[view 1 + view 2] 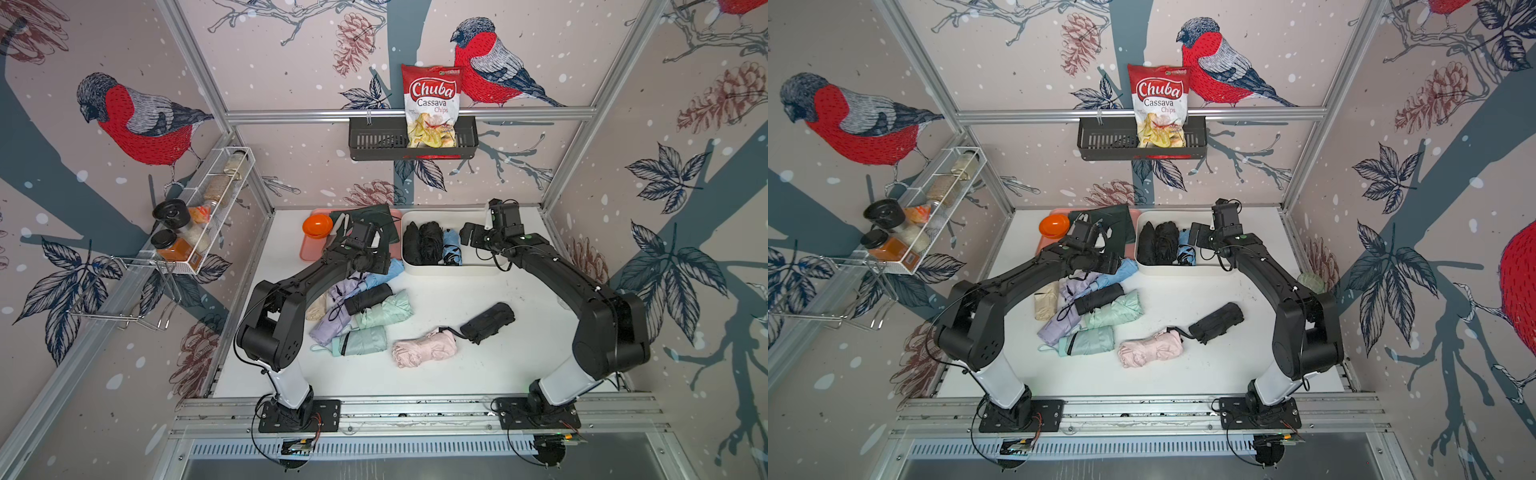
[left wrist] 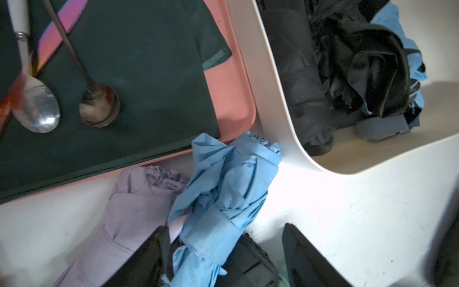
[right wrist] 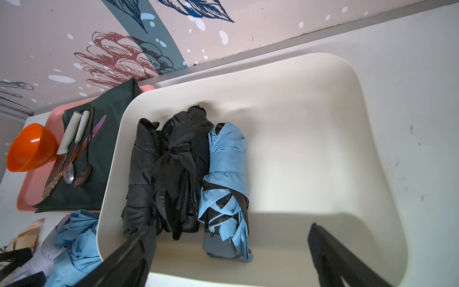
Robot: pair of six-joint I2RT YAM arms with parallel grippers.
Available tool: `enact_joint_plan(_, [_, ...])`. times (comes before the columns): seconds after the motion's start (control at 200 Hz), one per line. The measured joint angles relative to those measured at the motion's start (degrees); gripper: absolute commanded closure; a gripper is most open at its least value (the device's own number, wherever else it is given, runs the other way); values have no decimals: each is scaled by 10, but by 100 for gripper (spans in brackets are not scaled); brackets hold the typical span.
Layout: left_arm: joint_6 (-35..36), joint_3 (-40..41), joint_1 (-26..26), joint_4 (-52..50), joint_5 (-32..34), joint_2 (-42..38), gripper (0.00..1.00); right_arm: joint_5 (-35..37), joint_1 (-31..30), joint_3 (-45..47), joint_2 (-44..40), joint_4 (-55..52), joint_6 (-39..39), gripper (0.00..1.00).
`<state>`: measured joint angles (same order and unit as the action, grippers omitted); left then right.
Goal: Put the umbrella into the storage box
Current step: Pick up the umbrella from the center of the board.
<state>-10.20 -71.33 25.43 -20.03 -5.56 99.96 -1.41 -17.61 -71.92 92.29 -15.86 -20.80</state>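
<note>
The left tool [image 2: 223,226], jaws apart, straddles the light blue umbrella [image 2: 231,179] just beside the storage box [image 2: 268,99]; the right tool [image 3: 231,228] gapes wide above the umbrellas [image 3: 173,161] inside it.

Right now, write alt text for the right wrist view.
Two black umbrellas and a blue umbrella lie side by side in a cream box. The right hand hangs open above it; a pink tray with an orange bowl sits beside.

Folded umbrellas [image 3: 178,169]: three in the storage box [image 3: 310,94], eight on the table [image 1: 519,353]. One pink tray [image 2: 233,82], one orange bowl [image 1: 317,226], one chips bag [image 1: 432,104].
</note>
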Motion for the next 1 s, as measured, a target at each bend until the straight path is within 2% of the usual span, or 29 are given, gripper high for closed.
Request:
enact_joint_plan(0.17, [22, -21, 29, -16, 31, 34, 23, -1, 2, 8, -6, 9, -6, 0])
enact_joint_plan(0.39, [31, -51, 31, -40, 72, 72, 18, -1, 4, 9, -9, 18, -16, 0])
enact_joint_plan(0.685, [42, -56, 47, -61, 85, 85, 24, -1, 5, 9, -9, 18, -16, 0])
enact_joint_plan(0.785, [42, -52, 54, -62, 89, 85, 31, -1, 5, 9, -8, 19, -16, 0])
enact_joint_plan(1.001, [41, -45, 55, -58, 98, 87, 31, -1, 5, 9, -7, 19, -16, 0])
